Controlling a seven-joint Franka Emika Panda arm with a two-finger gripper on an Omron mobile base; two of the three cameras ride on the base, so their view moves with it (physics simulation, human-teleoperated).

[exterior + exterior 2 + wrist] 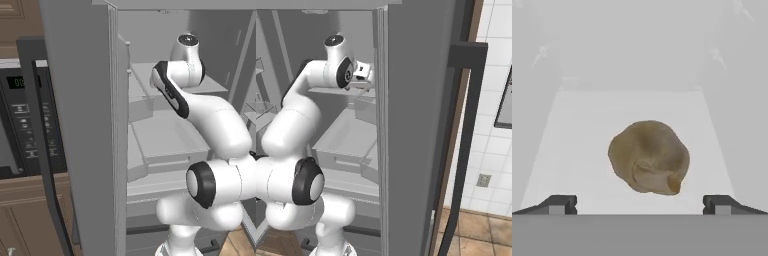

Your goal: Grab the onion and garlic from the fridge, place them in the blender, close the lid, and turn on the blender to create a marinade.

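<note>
The garlic [648,157] lies on a shelf [577,150] inside the fridge [80,125], ahead of the gripper [639,204] and between its two spread fingertips [559,204]. A microwave [22,125] stands left of the open fridge door.

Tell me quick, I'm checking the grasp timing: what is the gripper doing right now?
Gripper: jaws open wide, holding nothing; the garlic lies on the fridge shelf just ahead, between the two fingertips.
</note>
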